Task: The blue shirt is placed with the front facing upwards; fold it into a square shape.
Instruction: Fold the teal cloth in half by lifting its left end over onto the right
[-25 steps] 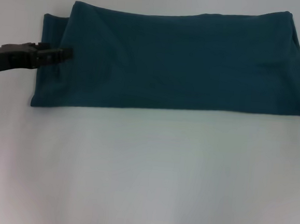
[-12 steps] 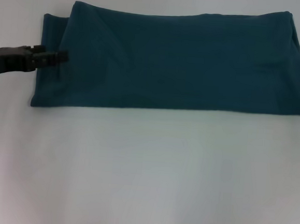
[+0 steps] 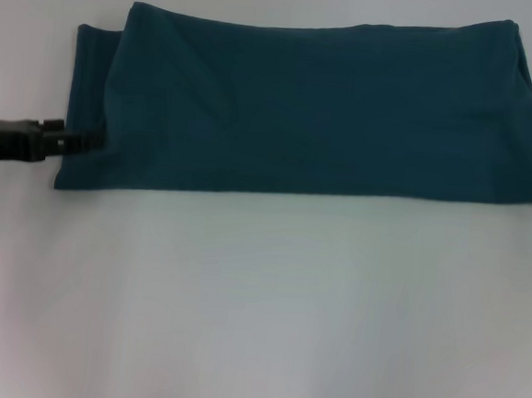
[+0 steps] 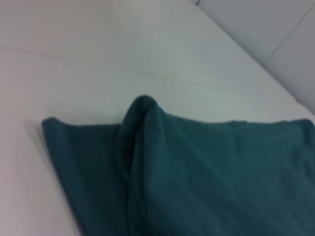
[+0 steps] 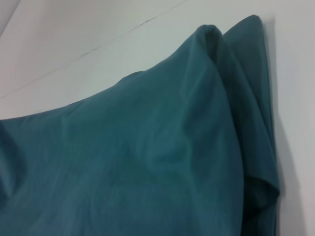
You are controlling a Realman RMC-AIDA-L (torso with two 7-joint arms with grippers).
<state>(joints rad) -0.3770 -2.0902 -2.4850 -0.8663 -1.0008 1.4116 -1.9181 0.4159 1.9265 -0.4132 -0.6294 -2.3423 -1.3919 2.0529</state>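
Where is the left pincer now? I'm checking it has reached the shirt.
In the head view, the left pincer sits at the blue shirt's left edge, near its front corner.

The blue shirt [image 3: 310, 106] is seen to be soft, matt woven or knitted cloth, with gentle creases and rounded folded edges. The surface [image 3: 257, 309] beneath the shirt appears smooth, pale and faintly sheened. The left end effector [image 3: 91, 139], at the shirt's edge, looks like matt black plastic or metal.
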